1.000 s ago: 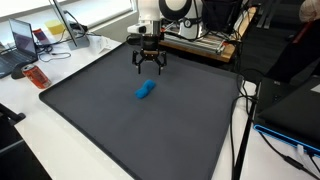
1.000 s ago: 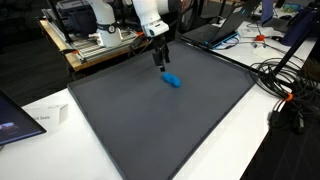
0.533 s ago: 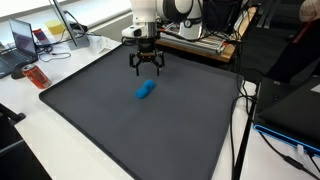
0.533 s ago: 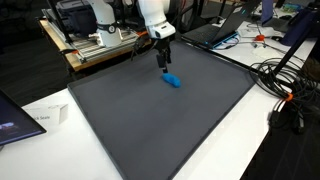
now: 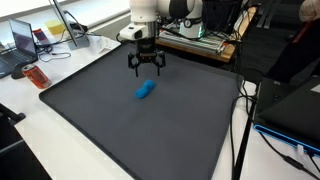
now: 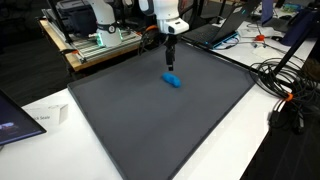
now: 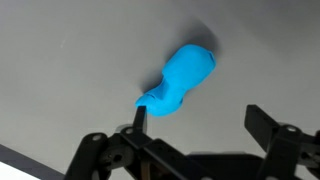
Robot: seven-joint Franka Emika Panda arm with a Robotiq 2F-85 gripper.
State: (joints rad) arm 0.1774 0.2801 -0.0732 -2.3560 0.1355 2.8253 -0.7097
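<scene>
blue blob [image 5: 146, 91] lies flat near the middle of the dark mat [image 5: 80, 110], nothing touching it. the gripper [image 5: 147, 70] hangs just above and behind it, fingers spread wide, holding nothing. cables [image 6: 283, 78] sit off the mat's right edge.

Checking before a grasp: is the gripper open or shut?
Open: the gripper hangs above the blue object, fingers spread wide, gripping nothing.
</scene>
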